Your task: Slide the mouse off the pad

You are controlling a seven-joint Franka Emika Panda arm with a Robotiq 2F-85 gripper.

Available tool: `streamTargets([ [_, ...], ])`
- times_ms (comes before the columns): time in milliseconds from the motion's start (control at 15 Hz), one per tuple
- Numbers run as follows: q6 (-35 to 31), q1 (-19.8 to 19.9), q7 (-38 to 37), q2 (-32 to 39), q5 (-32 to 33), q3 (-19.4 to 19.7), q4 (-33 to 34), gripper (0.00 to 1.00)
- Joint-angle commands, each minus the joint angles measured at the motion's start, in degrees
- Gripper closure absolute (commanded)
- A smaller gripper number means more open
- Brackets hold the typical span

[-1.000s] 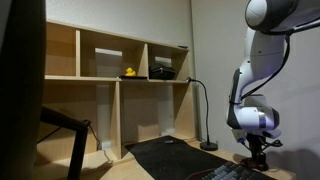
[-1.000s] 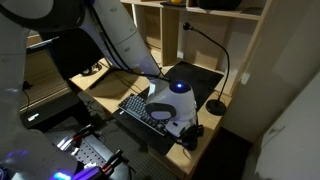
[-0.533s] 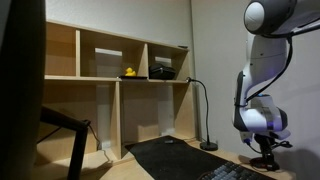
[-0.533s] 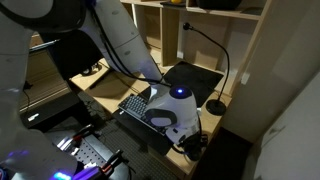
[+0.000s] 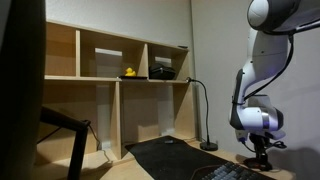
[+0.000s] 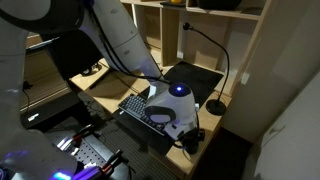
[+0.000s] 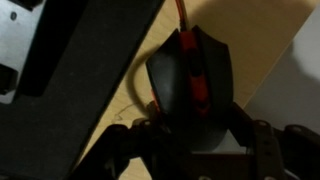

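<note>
The gripper [image 7: 192, 142] has its jaws partly open, one finger on each side of the near end of the mouse [image 7: 190, 80]. It seems to be squeezing, though the wrist view is pretty murky. My guess is it's gripping the mouse so it can shove it sideways without lifting.

The mouse is black with a red stripe and looks to be sitting on the bare wood desk [image 7: 255, 30], just right of the dark edge of the pad [image 6: 195, 78]. So I'd say the job is basically done. Its cable loops off to the left.

The keyboard [image 6: 138, 105] sits on the pad and a gooseneck lamp [image 5: 205, 115] stands at the far side. Behind are wooden shelves [image 5: 100, 62] with a yellow duck [image 5: 129, 72]. The room is dim.
</note>
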State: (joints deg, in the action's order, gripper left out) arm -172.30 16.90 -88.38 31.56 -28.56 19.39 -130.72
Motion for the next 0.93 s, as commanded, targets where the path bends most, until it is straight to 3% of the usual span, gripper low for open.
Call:
streamTargets([
  [0, 1.8, 2.3, 0.6, 3.8, -1.3, -4.8, 0.0, 0.57],
  [67, 2.0, 1.7, 0.1, 4.1, -1.0, -4.3, 0.1, 0.57],
  [133, 2.9, 1.4, -0.2, 4.1, -0.6, -3.8, 0.2, 0.42],
  [200, 4.2, 1.5, 0.6, 3.9, 0.2, -3.6, 0.2, 0.08],
  [400, 6.1, 0.2, 1.2, 2.5, 2.5, -1.6, -0.5, 0.01],
  [600, 5.5, -0.6, 1.5, 0.5, 3.8, -0.8, -1.5, 0.0],
  [867, 1.0, -6.2, -1.5, -1.0, 7.0, 5.3, -4.3, 0.0],
])
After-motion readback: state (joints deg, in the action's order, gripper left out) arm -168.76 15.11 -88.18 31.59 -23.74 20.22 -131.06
